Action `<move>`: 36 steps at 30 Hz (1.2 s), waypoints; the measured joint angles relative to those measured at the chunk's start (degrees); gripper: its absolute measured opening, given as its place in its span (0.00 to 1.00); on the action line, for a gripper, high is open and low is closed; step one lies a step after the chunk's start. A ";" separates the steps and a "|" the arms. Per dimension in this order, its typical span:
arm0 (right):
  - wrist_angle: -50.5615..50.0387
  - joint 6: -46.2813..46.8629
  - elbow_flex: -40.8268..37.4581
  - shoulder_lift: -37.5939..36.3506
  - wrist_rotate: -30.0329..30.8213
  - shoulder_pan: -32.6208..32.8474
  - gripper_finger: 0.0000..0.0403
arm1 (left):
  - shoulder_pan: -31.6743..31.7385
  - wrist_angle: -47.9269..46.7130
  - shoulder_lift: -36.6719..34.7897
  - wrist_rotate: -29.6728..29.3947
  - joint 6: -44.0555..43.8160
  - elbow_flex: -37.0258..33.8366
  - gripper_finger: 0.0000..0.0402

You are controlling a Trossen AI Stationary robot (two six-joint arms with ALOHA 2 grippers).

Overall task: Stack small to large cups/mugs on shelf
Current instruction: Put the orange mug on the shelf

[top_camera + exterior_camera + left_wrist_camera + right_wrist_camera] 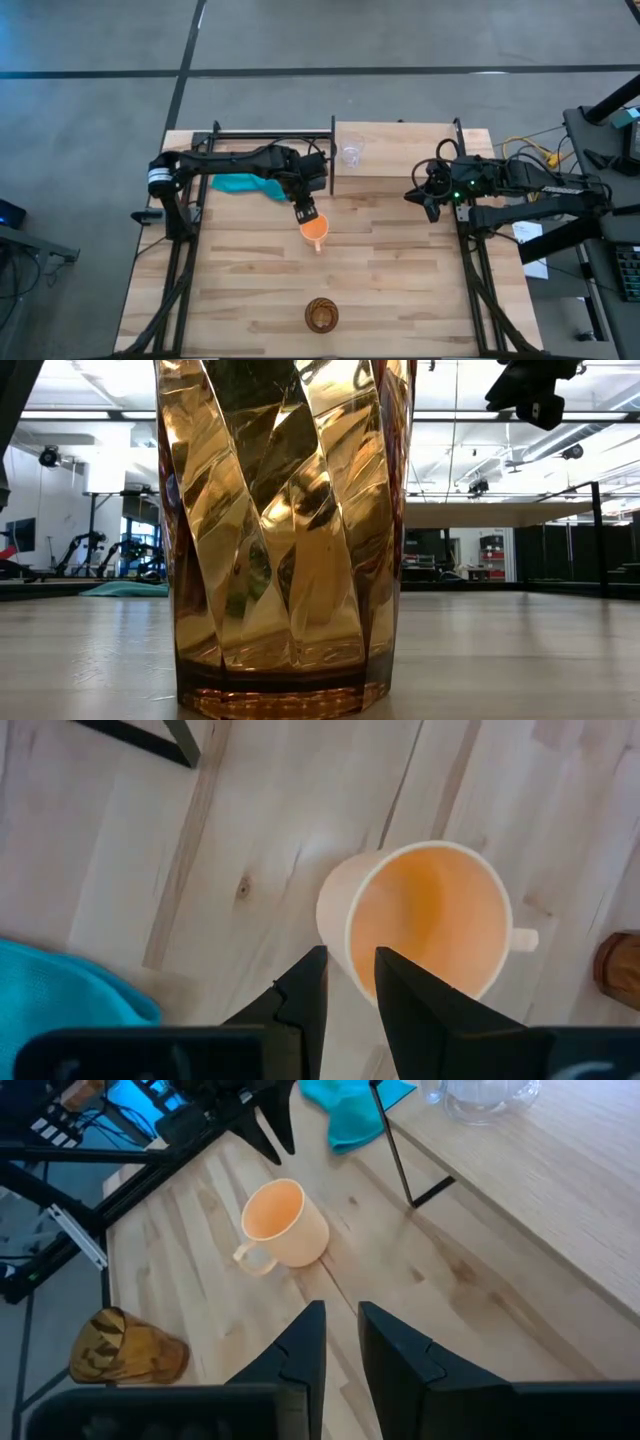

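The orange mug [314, 231] stands on the table's middle, its handle [523, 938] toward the near edge. My left gripper [350, 960] hangs just above the mug's far rim, slightly open, with one finger over the inside and one outside. The right wrist view shows its fingertips [280, 1155] clear of the mug [288, 1228]. The small clear glass cup [351, 153] stands on the shelf [400, 150]. The brown patterned cup [321, 316] stands by the near edge and fills the low view [285, 530]. My right gripper [342, 1312] waits at the table's right, narrowly open.
A teal cloth [240, 185] lies on the table at far left, under the left arm. The shelf's black posts [395, 1150] stand just beyond the mug. Bare planks lie between the mug and the brown cup. Cables and gear sit off the table's right.
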 joint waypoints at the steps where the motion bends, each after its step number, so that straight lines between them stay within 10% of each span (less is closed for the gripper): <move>1: 0.02 0.00 0.00 0.01 0.00 0.00 0.15 | 0.00 0.17 0.01 0.02 0.04 0.00 0.18; 36: 2.59 -0.57 0.00 2.45 0.04 0.00 0.15 | -0.02 3.85 0.51 3.58 -0.09 -4.48 0.18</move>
